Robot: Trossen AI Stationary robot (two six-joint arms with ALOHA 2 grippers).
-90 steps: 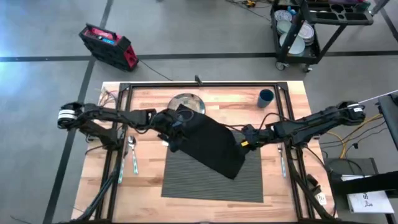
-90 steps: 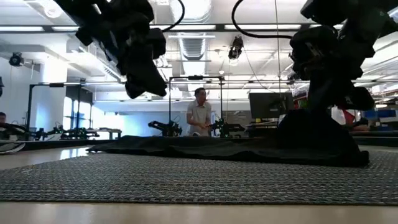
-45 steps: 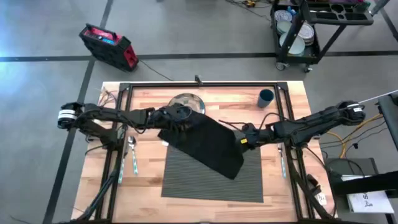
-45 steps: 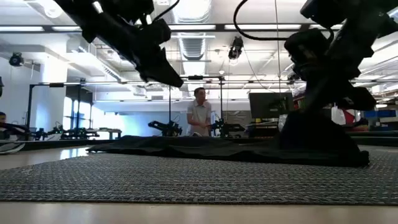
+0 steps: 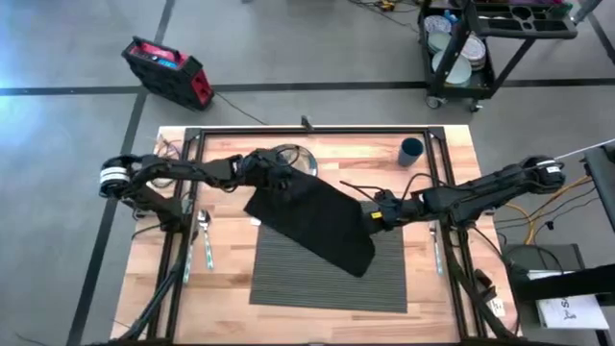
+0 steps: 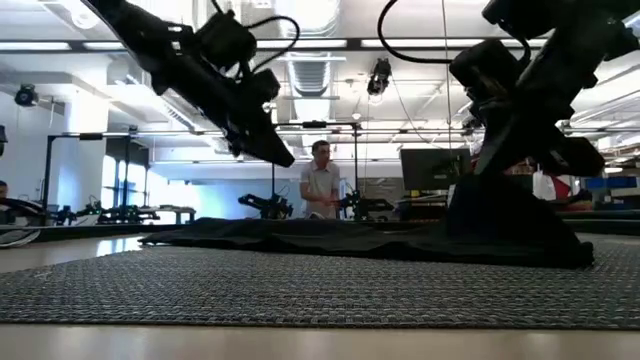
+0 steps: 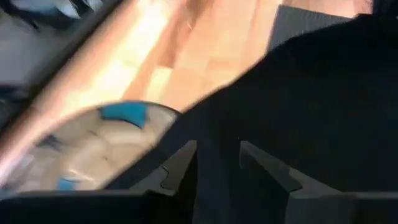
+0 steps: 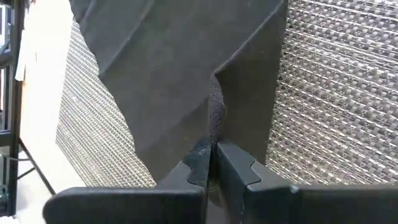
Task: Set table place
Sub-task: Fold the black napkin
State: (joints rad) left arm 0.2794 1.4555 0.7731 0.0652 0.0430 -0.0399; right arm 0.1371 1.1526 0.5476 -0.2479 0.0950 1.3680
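The right gripper (image 5: 371, 216) stays pinched on a raised fold of the black napkin (image 5: 317, 221) near the placemat's (image 5: 327, 274) far right corner, while the left gripper (image 5: 284, 179), fingers apart and holding nothing, has drawn back off the cloth toward the far edge of the table (image 5: 231, 279) and now hangs over the napkin, beside the plate (image 5: 291, 154). The napkin lies slantwise across the placemat's far edge, hiding much of its far half and overlapping the plate's near rim. One plate, one blue cup (image 5: 410, 151) toward the far right corner, one spoon (image 5: 203, 229) and one more utensil (image 5: 209, 252) near the left edge, and another utensil near the right edge.
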